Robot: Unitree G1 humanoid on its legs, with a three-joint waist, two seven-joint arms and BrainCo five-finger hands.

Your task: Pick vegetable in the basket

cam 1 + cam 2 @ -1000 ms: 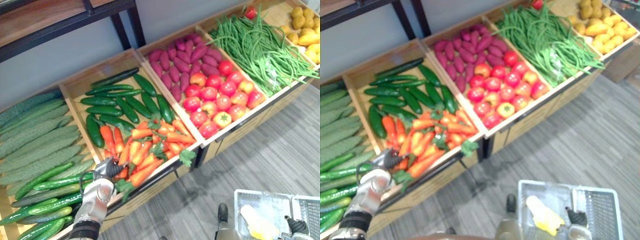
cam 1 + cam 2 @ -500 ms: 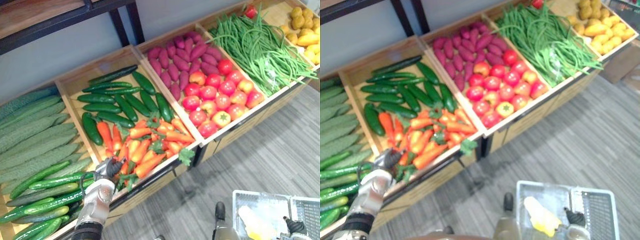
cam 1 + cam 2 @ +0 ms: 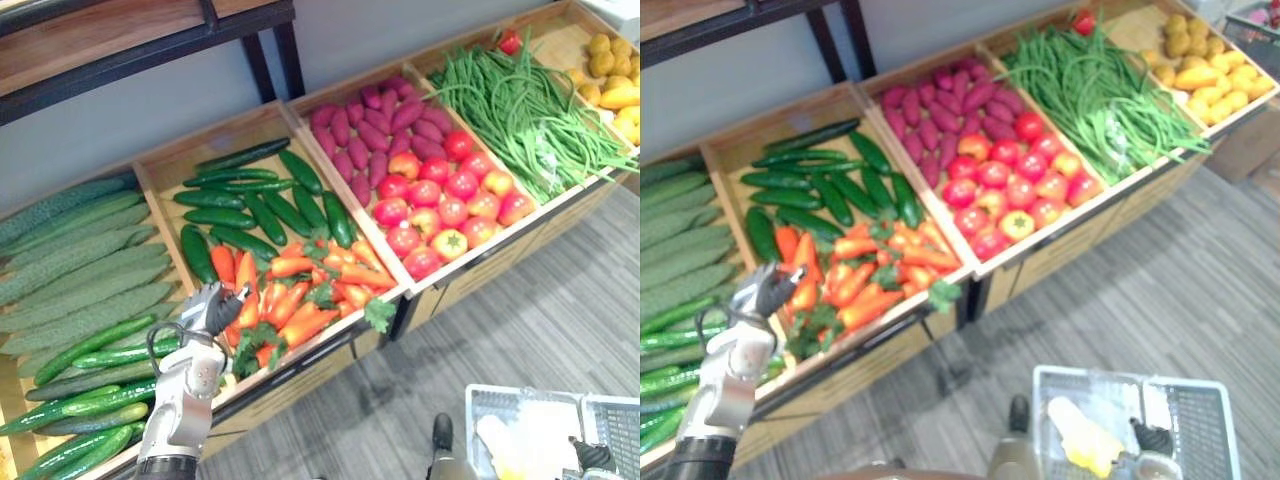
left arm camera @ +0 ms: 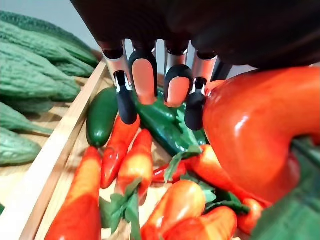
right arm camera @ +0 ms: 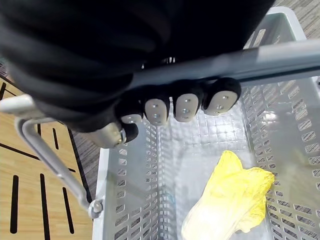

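Carrots (image 3: pixel 300 295) fill a crate (image 3: pixel 170 165) well apart from the basket (image 3: pixel 475 420), our left hand (image 3: pixel 212 308) above them. Left wrist view: its fingers (image 4: pixel 125 100) are bent, gripping a carrot. Right wrist view: our right hand (image 5: pixel 182 107) curls round the basket's handle (image 5: pixel 280 57); a yellow leafy vegetable (image 5: pixel 230 200) lies inside the basket.

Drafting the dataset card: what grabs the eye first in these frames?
The bright wooden produce crates: orange carrots at one crate's near end and red tomatoes in the next crate to the right. The left robot hand lifts a carrot in bent fingers over the other carrots. At lower right, the right robot hand is curled round the handle of a grey basket holding one yellow leafy vegetable.
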